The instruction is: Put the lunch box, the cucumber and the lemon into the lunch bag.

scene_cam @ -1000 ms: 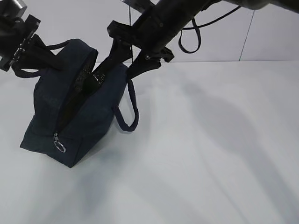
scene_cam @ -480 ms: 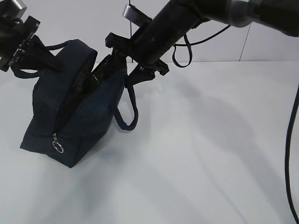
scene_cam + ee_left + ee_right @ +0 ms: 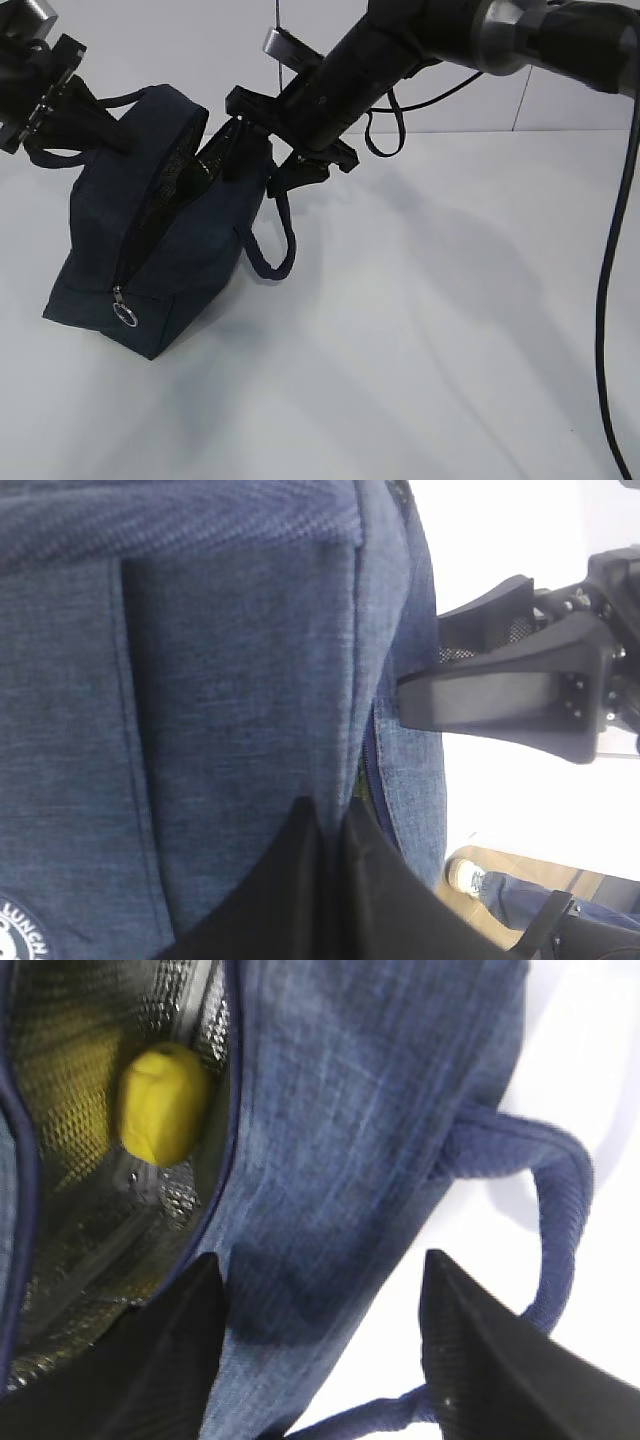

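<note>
The dark navy lunch bag (image 3: pixel 190 250) stands tilted on the white table, its top zipper open. My left gripper (image 3: pixel 105 125) is shut on the bag's fabric at its upper left; in the left wrist view the fingers (image 3: pixel 330 820) pinch the cloth beside the zipper edge. My right gripper (image 3: pixel 268 155) is open and straddles the bag's right wall (image 3: pixel 350 1110), one finger over the mouth, one outside. The yellow lemon (image 3: pixel 160 1100) lies inside on the silver lining. The lunch box and the cucumber are hidden.
The silver ring pull (image 3: pixel 126 316) hangs at the bag's near end. One loop handle (image 3: pixel 275 250) droops down the right side. Black cables (image 3: pixel 385 130) hang under the right arm. White table (image 3: pixel 450 330) spreads right of the bag.
My right gripper has come down onto the bag's mouth. The bag and the left gripper have stayed in place.
</note>
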Controlling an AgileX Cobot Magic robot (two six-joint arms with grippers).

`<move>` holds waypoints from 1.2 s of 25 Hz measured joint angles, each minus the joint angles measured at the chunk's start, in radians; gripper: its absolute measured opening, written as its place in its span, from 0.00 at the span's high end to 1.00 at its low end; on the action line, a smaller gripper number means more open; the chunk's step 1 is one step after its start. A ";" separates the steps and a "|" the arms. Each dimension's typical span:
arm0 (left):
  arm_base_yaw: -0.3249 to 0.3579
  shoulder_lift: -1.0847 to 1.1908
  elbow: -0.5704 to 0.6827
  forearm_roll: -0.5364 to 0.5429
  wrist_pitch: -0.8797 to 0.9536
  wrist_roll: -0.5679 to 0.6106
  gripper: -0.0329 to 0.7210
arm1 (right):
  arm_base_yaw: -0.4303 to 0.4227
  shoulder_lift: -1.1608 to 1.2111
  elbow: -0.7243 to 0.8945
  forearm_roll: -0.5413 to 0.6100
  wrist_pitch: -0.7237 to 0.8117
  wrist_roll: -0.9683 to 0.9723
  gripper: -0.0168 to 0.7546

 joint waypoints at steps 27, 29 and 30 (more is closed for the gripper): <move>0.000 0.000 0.000 -0.020 0.000 0.000 0.97 | 0.000 0.000 0.000 0.009 0.046 -0.027 0.81; 0.000 0.000 0.000 -0.025 0.000 0.000 0.97 | 0.000 0.000 0.000 0.024 0.046 -0.027 0.88; 0.000 0.000 0.000 -0.030 -0.002 0.000 0.97 | 0.000 0.000 0.000 0.026 0.046 -0.027 0.92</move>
